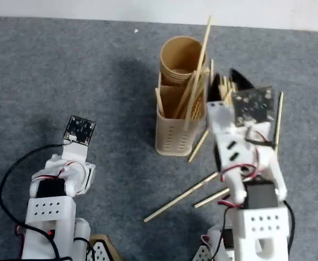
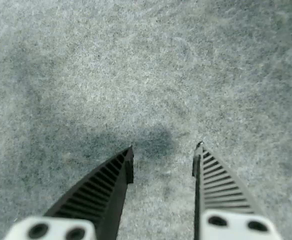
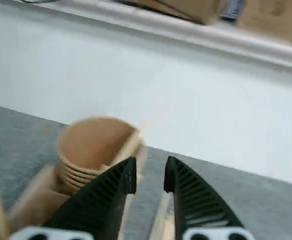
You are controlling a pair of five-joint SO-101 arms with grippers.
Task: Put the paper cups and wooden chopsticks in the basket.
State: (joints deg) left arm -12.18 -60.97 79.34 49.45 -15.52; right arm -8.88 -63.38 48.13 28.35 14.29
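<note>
A beige perforated basket (image 1: 174,136) stands mid-table. A stack of brown paper cups (image 1: 179,58) leans out of its far side, and several wooden chopsticks (image 1: 198,76) stick up from it. My right gripper (image 1: 227,82) hangs just right of the basket's rim. In the right wrist view this gripper (image 3: 150,175) is open by a narrow gap, with the cups (image 3: 91,147) beyond it and blurred wood (image 3: 161,222) under the gap. More chopsticks (image 1: 181,198) lie on the carpet before the basket. My left gripper (image 2: 163,155) is open over bare carpet, holding nothing.
Grey carpet (image 1: 66,70) covers the table, with a white wall strip at the far edge. One chopstick (image 1: 199,145) leans at the basket's right foot and another (image 1: 279,122) lies right of the right arm. The left arm (image 1: 61,179) sits at the near left, far from the basket.
</note>
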